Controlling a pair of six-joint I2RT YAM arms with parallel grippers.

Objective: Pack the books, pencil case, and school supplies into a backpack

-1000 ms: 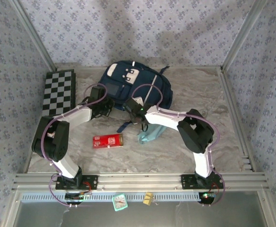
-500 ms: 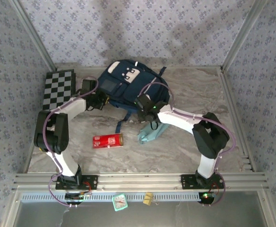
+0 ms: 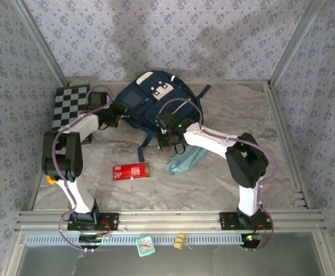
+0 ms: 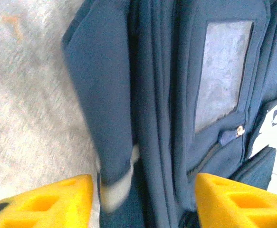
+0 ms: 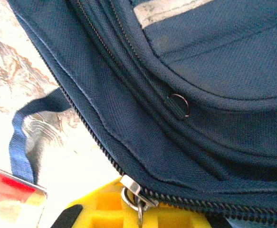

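The navy backpack (image 3: pixel 156 99) lies at the back of the table, its grey-blue panel (image 4: pixel 221 71) facing up. My left gripper (image 3: pixel 116 112) sits at its left edge, open; the yellow fingertips (image 4: pixel 43 204) stand wide apart, with a fold of the backpack (image 4: pixel 109 118) loose between them. My right gripper (image 3: pixel 168 137) is at the bag's near edge, shut on the backpack's zipper pull (image 5: pixel 139 202). The teal pencil case (image 3: pixel 185 161) and the red box (image 3: pixel 131 171) lie on the table in front of the bag. The books are out of view.
A black-and-white chequered board (image 3: pixel 69 106) lies at the back left beside my left arm. A small orange block (image 3: pixel 51 179) rests near the left edge. A blue strap (image 5: pixel 22 142) trails from the bag towards the red box (image 5: pixel 7 187). Metal rails bound the table.
My left gripper has opened and let go of the backpack fabric. The left arm reached slightly farther back, and the backpack shifted a little to the left and turned slightly. The right gripper stayed shut on the zipper pull.
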